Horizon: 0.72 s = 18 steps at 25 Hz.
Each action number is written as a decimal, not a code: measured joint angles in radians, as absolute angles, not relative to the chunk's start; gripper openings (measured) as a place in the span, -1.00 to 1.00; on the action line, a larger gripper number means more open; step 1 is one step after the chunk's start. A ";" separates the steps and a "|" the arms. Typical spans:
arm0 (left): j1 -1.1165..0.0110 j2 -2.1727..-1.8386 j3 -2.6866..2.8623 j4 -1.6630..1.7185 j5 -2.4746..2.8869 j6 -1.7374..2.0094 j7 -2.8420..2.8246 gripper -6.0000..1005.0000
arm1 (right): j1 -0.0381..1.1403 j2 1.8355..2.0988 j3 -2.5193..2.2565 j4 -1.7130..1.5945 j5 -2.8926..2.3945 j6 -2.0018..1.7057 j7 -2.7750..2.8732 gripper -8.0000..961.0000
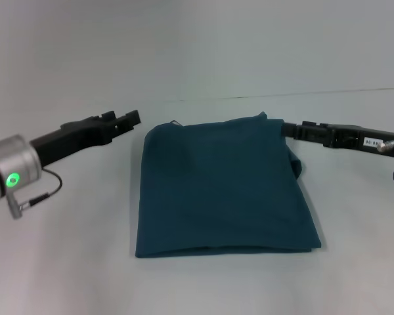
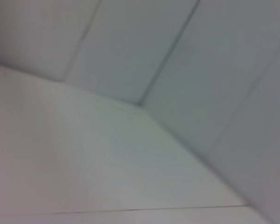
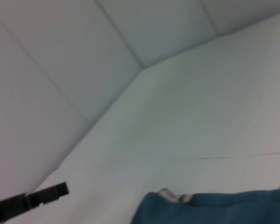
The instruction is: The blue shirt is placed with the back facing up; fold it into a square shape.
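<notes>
The blue shirt (image 1: 220, 187) lies folded into a rough rectangle in the middle of the white table (image 1: 65, 262), plain side up. My left gripper (image 1: 130, 120) hovers just beside the shirt's far left corner, apart from the cloth. My right gripper (image 1: 287, 130) is at the shirt's far right corner, above the cloth's edge, where the fabric bunches slightly. In the right wrist view the shirt's edge (image 3: 219, 210) shows with a pale collar label (image 3: 170, 196), and the left gripper (image 3: 60, 190) appears farther off. The left wrist view shows only table and wall.
White wall panels (image 1: 197, 46) rise behind the table's far edge. The table surface extends on all sides of the shirt. The left arm's silver wrist with a green light (image 1: 13, 178) hangs over the table's left side.
</notes>
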<state>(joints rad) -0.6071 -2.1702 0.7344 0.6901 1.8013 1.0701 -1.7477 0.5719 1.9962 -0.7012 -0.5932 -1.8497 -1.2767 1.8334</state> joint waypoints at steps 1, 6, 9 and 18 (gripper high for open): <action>-0.588 -2.170 0.734 0.696 1.774 1.124 -1.739 0.01 | 0.570 1.996 -0.698 -0.593 -1.849 -1.294 1.812 0.77; -0.517 -2.171 0.679 0.693 1.707 1.369 -1.640 0.36 | 0.559 2.000 -0.688 -0.595 -1.847 -1.422 1.648 0.87; -0.497 -2.170 0.646 0.666 1.709 1.473 -1.584 0.58 | 0.560 2.006 -0.689 -0.596 -1.847 -1.460 1.571 0.94; -0.461 -2.172 0.607 0.567 1.711 1.564 -1.399 0.76 | 0.591 2.012 -0.698 -0.596 -1.848 -1.501 1.519 0.94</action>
